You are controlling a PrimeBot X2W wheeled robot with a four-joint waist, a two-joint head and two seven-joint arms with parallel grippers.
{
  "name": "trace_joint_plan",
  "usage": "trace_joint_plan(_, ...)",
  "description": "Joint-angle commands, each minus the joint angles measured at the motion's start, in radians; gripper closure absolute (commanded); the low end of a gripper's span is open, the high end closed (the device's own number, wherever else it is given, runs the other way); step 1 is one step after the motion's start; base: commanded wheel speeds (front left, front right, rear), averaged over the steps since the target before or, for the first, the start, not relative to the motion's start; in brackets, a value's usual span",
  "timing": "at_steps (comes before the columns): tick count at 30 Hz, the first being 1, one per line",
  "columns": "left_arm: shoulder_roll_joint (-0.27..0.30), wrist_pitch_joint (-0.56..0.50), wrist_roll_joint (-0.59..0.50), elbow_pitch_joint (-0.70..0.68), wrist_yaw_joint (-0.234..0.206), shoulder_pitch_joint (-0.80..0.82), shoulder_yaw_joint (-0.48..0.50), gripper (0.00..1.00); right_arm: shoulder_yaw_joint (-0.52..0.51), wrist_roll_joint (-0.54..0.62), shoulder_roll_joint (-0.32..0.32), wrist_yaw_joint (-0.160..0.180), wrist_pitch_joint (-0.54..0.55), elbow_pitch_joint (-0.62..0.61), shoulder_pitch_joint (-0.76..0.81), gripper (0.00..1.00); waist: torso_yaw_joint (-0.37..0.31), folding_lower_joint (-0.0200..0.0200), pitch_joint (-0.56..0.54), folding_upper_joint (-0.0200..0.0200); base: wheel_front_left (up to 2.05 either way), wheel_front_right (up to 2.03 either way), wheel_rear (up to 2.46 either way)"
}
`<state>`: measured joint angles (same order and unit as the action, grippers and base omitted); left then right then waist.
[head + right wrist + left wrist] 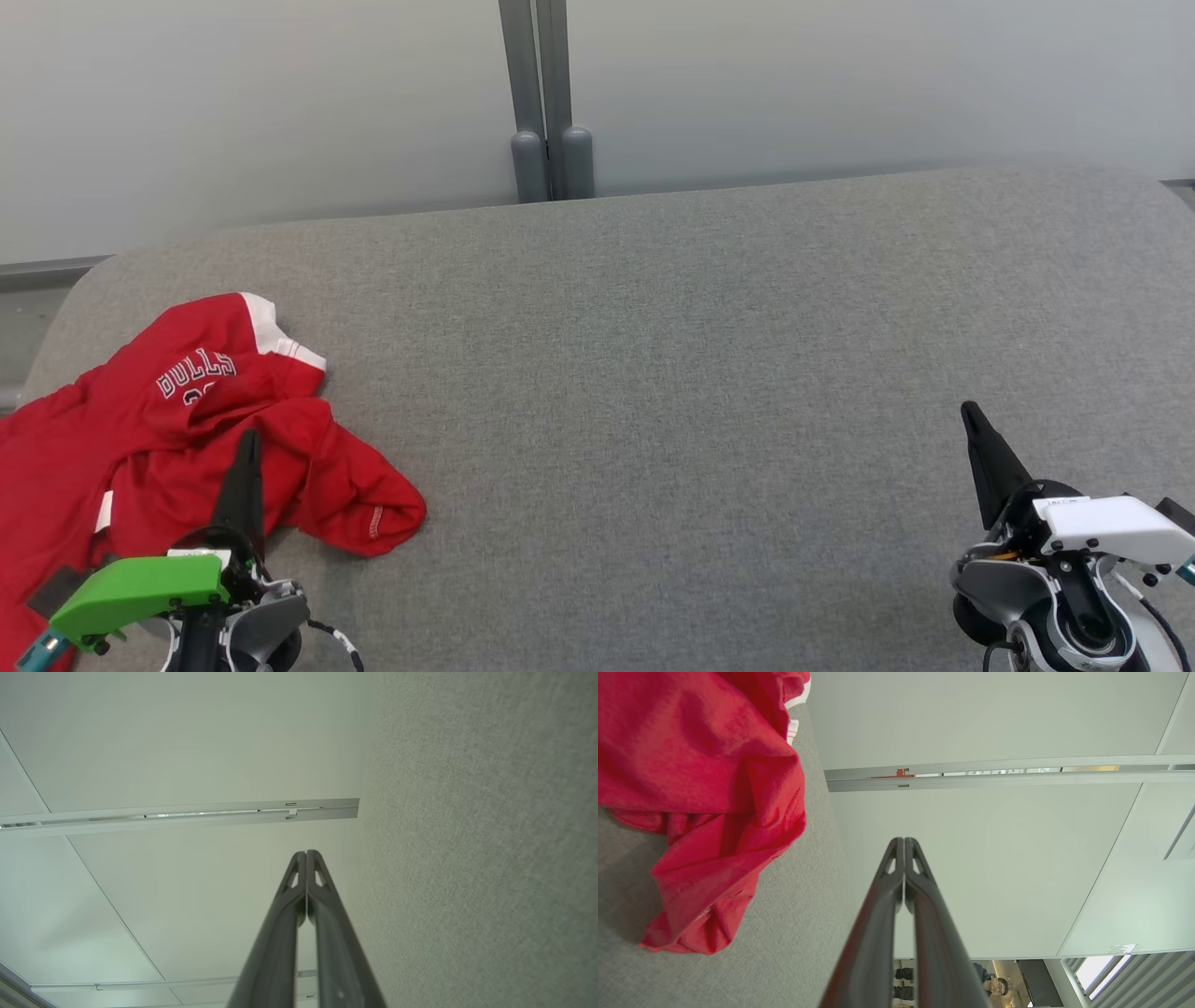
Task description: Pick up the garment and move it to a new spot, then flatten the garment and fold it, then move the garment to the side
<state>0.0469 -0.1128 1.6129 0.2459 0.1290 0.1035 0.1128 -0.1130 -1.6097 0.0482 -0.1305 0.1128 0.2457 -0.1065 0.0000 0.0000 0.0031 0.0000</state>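
The garment (177, 420) is a red jersey with white trim and white lettering, lying crumpled at the left end of the grey padded table (672, 373). My left gripper (248, 439) hovers over its near right part, shut and holding nothing. In the left wrist view the garment (691, 793) fills the upper left, apart from my left gripper (904, 841), whose tips press together. My right gripper (971, 411) stands shut and empty at the lower right, far from the cloth. The right wrist view shows my right gripper (306, 853) with its fingers closed beside the grey table surface (481, 849).
A pale wall with a grey vertical post (546, 103) runs behind the table's far edge. The table's rounded left corner lies just beyond the garment. A person (994, 984) shows faintly at the bottom of the left wrist view.
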Motion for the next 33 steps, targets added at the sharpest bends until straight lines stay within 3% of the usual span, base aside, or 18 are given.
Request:
trace_joint_plan(1,0.008,-0.001,0.000,0.001,0.005,0.011,0.003,1.00,-0.002,-0.007,0.005,-0.002,0.001,0.001,-0.005,1.00,0.000,0.0000,0.000,0.0000,0.00,0.00,0.00)
trace_joint_plan(2,0.000,0.000,0.000,0.001,0.000,0.000,0.000,0.00,0.000,0.000,0.000,0.000,0.000,0.001,0.000,0.00,0.000,0.0000,0.000,0.0000,0.00,0.00,0.00)
trace_joint_plan(14,-0.006,0.044,-0.014,0.016,-0.001,-0.032,-0.040,0.00,0.029,0.026,-0.006,0.000,-0.044,-0.009,0.045,0.00,0.000,0.0001,0.001,0.0000,0.00,0.00,0.00)
trace_joint_plan(20,-0.005,0.073,-0.059,0.012,-0.001,-0.038,-0.054,0.00,0.038,0.097,0.000,0.000,-0.073,-0.038,0.056,0.00,0.001,0.0001,0.001,0.0000,0.00,0.00,0.00)
trace_joint_plan(33,-0.003,0.127,-0.334,-0.019,-0.025,-0.048,-0.059,0.00,0.052,0.405,0.024,0.000,-0.128,-0.110,0.075,0.00,0.004,0.0001,0.001,0.0000,0.00,0.00,0.00)
